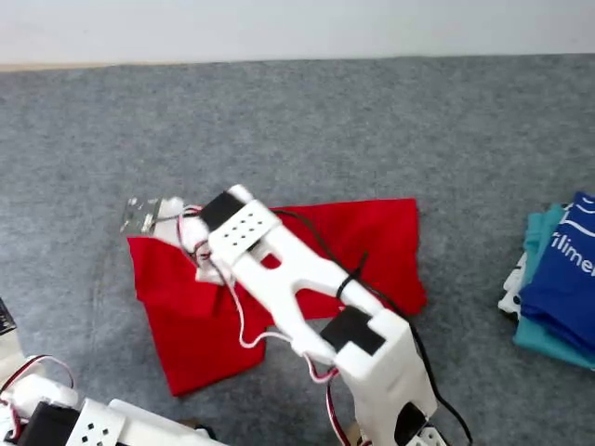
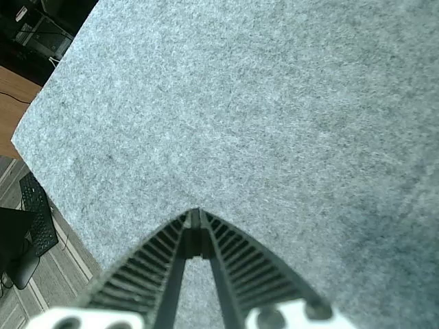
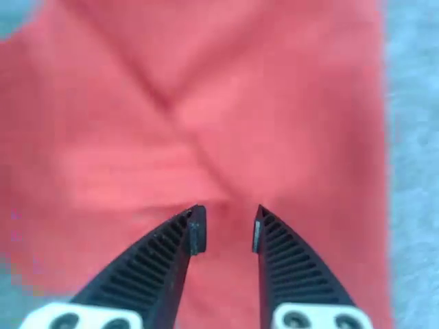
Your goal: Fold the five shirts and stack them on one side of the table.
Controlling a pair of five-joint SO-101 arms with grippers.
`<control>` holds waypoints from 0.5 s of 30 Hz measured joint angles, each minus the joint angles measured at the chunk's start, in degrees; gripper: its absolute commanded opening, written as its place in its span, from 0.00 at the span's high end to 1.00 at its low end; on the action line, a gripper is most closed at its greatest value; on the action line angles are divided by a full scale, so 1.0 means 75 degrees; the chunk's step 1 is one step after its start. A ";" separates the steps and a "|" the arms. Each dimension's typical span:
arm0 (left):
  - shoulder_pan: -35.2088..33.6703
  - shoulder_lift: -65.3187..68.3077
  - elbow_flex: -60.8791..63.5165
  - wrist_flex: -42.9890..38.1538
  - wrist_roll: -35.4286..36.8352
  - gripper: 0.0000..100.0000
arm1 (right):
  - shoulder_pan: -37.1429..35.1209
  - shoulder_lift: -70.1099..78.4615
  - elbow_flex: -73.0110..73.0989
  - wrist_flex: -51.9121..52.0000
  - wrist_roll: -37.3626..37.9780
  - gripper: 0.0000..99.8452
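A red shirt (image 1: 214, 307) lies crumpled and partly folded in the middle of the grey felt table (image 1: 372, 130). My right arm stretches across it from the near edge. Its gripper (image 1: 141, 216) hovers over the shirt's left part. In the right wrist view that gripper (image 3: 226, 229) stands open just above the red cloth (image 3: 206, 116), with nothing between its fingers. My left arm (image 1: 56, 418) rests at the near left corner. Its gripper (image 2: 195, 221) is shut and empty over bare felt (image 2: 274, 103).
A stack of folded shirts sits at the right edge, a blue one (image 1: 567, 269) on top of a teal one (image 1: 539, 237). In the left wrist view the table's edge (image 2: 41, 171) drops off to a floor with a keyboard (image 2: 38, 212).
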 measured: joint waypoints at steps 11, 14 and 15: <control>0.0000 0.0000 0.0000 0.0000 0.0000 1.00 | -0.1254 -0.0164 0.0094 0.1301 -0.0680 0.88; 0.0000 0.0000 0.0000 0.0000 0.0000 1.00 | -0.1360 0.0199 0.0164 0.0961 -0.0680 0.88; 0.0000 0.0000 0.0000 0.0000 0.0000 1.00 | -0.1360 0.0352 0.0164 0.0844 -0.0680 0.88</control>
